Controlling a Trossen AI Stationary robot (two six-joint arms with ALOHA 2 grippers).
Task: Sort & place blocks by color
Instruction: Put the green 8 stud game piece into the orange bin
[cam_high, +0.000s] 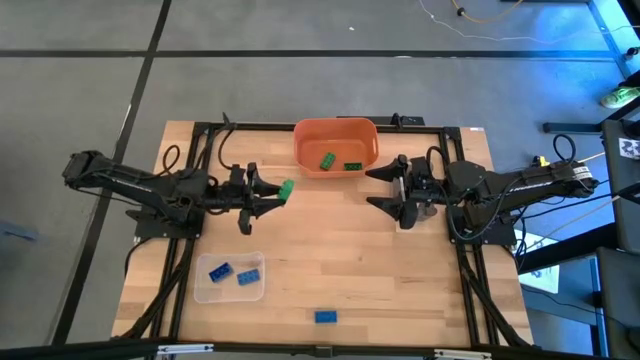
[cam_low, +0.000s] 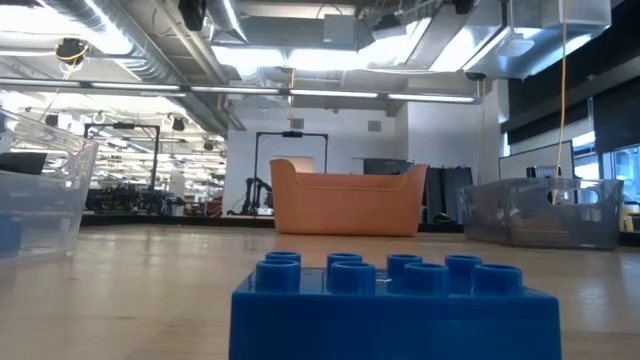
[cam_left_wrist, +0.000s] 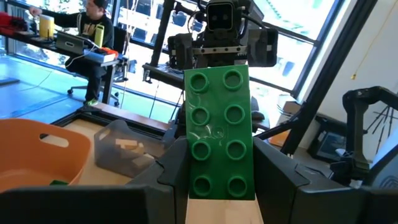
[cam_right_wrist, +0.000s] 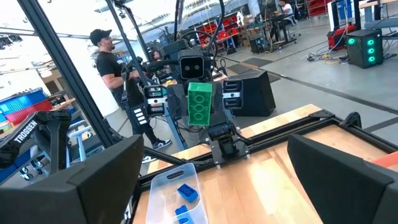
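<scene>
Pale wooden tabletop (cam_high: 340, 260) fills mid-frame. Left gripper (cam_high: 283, 192) clamps a glossy studded green brick (cam_left_wrist: 219, 134) left of the orange plastic bowl (cam_high: 336, 145); right gripper (cam_high: 382, 188) gapes empty. "TROSSEN" marks an arm.

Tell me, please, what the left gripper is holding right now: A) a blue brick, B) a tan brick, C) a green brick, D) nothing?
C: the left gripper is shut on a green brick, which stands studs-out between its fingers in the left wrist view and shows green at its tip from above.
</scene>
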